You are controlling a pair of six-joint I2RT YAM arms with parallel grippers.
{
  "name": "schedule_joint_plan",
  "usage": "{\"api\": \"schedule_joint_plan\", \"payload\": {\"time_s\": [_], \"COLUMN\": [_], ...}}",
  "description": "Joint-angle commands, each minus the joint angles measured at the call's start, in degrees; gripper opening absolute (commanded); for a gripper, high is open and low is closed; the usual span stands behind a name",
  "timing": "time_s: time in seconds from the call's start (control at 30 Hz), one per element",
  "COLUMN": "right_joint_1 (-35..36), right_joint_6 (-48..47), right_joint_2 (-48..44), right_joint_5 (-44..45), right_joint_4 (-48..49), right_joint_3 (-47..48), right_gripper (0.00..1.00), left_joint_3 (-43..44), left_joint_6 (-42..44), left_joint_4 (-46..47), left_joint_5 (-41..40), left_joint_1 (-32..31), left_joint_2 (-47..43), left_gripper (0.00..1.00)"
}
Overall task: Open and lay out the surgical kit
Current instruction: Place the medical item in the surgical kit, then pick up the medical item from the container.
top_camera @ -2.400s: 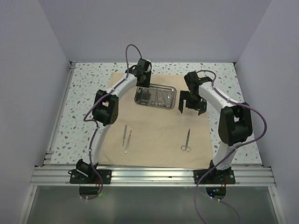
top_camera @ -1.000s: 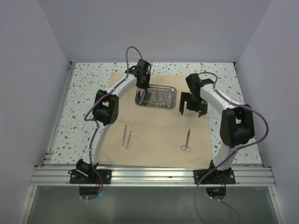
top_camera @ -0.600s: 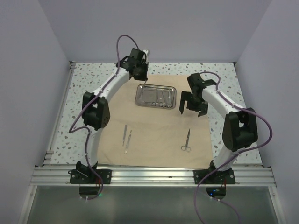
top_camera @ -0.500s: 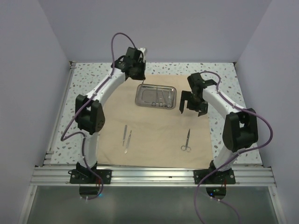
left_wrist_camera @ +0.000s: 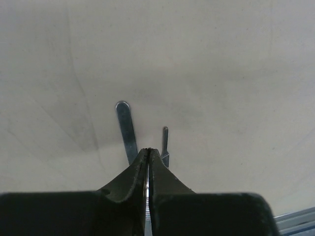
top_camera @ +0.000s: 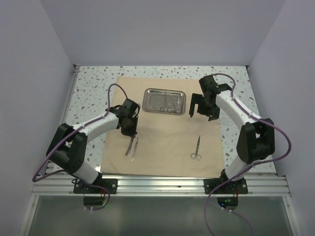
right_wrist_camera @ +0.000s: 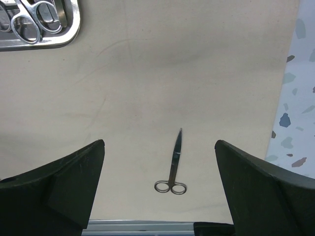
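Note:
The beige cloth wrap lies spread flat. At its far side sits the steel tray, with several ring-handled instruments inside. Tweezers and a scalpel lie at the cloth's front left and scissors at its front right. My left gripper hangs low just behind the tweezers. It is shut, with a thin sliver of steel edge-on between its fingers. My right gripper hovers wide open beside the tray's right end. The scissors lie ahead of it, untouched.
Speckled tabletop borders the cloth on the left, right and far sides. An aluminium rail runs along the near edge. Plain walls close in on three sides. The tray's corner shows at the top left of the right wrist view.
My left arm rose from the tray, swung back and left, then came down over the cloth's front left by the tweezers, its jaws having closed at the tray. The right arm has barely moved.

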Motion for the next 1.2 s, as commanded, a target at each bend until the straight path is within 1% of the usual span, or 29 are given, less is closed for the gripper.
{"api": "schedule_joint_plan", "payload": {"time_s": [0.0,0.07,0.1,0.13,0.2,0.23,0.27,0.33,0.37,0.4,0.43,0.47,0.53,0.57,0.6,0.63,0.67,0.7,0.73,0.77,0.83,1.0,1.17], "right_joint_1": [-0.2,-0.2,-0.2,-0.2,-0.3,-0.3,-0.2,-0.3,-0.2,-0.2,-0.3,-0.3,-0.2,-0.2,-0.3,-0.2,-0.2,-0.2,-0.3,-0.3,-0.2,-0.2,-0.3], "right_joint_6": [0.7,0.7,0.7,0.7,0.7,0.7,0.7,0.7,0.7,0.9,0.9,0.9,0.9,1.0,1.0,1.1,1.1,1.3,1.3,1.3,1.4,0.8,0.2], "right_joint_2": [-2.8,-3.2,-3.4,-3.5,-3.7,-3.9,-4.0,-4.3,-4.5,-4.5,-4.6,-4.6,-4.4,-4.3,-4.2,-4.1,-4.0,-3.8,-3.6,-3.6,-3.7,-4.8,-4.3], "right_joint_5": [-1.9,-2.1,-2.1,-1.8,-1.6,-1.4,-1.2,-0.9,-0.8,-0.6,-0.4,-0.3,0.0,0.3,0.4,0.6,1.0,1.4,1.6,1.9,2.8,5.7,6.3], "right_joint_4": [0.2,0.3,0.4,0.4,0.4,0.4,0.2,-0.1,-0.2,-0.2,-0.4,-0.5,-0.9,-1.1,-1.2,-1.6,-1.7,-1.9,-2.0,-2.3,-2.8,-4.2,-4.3], "right_joint_3": [-0.2,-0.9,-1.2,-1.5,-2.1,-2.2,-2.5,-2.6,-2.6,-2.7,-2.7,-2.7,-2.6,-2.5,-2.5,-2.3,-2.3,-2.3,-2.3,-2.4,-2.5,-3.2,-3.6], "right_gripper": [0.98,0.98,0.98,0.98,0.98,0.99,0.98,0.98,0.98,0.98,0.99,0.98,0.98,0.98,0.98,0.98,0.98,0.98,0.99,0.98,0.98,0.98,0.99], "left_joint_3": [-2.0,-0.7,0.0,0.9,5.2,7.0,11.5,16.5,22.0,25.2,31.3,34.5,41.3,47.9,51.4,57.6,60.4,63.3,67.9,69.8,73.4,74.2,75.8], "left_joint_6": [-4.2,-4.4,-4.4,-4.1,-3.1,-2.6,-1.6,-0.4,0.8,1.4,2.0,3.2,4.1,4.5,4.7,4.9,5.0,5.0,5.0,5.0,4.8,4.5,3.9], "left_joint_4": [5.3,3.9,3.2,3.0,2.0,1.7,1.2,0.6,0.4,-0.2,-0.3,-0.3,-1.2,-1.7,-2.8,-3.2,-3.4,-4.0,-4.0,-4.0,-2.8,3.2,5.7], "left_joint_5": [0.8,0.0,0.0,0.0,-0.1,-0.5,-0.7,-1.5,-1.5,-3.0,-3.2,-3.0,-3.2,-3.2,-3.4,-3.2,-2.9,-2.2,-2.0,-2.0,-0.5,0.1,3.0], "left_joint_1": [-0.8,-1.1,-1.2,-1.2,-1.2,-1.2,-1.2,-1.1,-1.1,-1.1,-1.1,-1.1,-1.1,-1.1,-1.1,-1.1,-1.1,-1.1,-1.1,-1.1,-1.1,-1.1,-1.1], "left_joint_2": [-2.5,-1.9,-1.8,-1.7,-0.4,0.5,3.0,6.2,10.2,12.5,14.9,19.8,25.0,30.4,33.0,35.7,40.4,42.6,44.6,47.9,50.3,52.9,55.5], "left_gripper": [0.06,0.29,0.38,0.52,0.59,0.59,0.59,0.57,0.57,0.55,0.54,0.53,0.5,0.48,0.46,0.46,0.45,0.45,0.44,0.44,0.44,0.45,0.46]}}
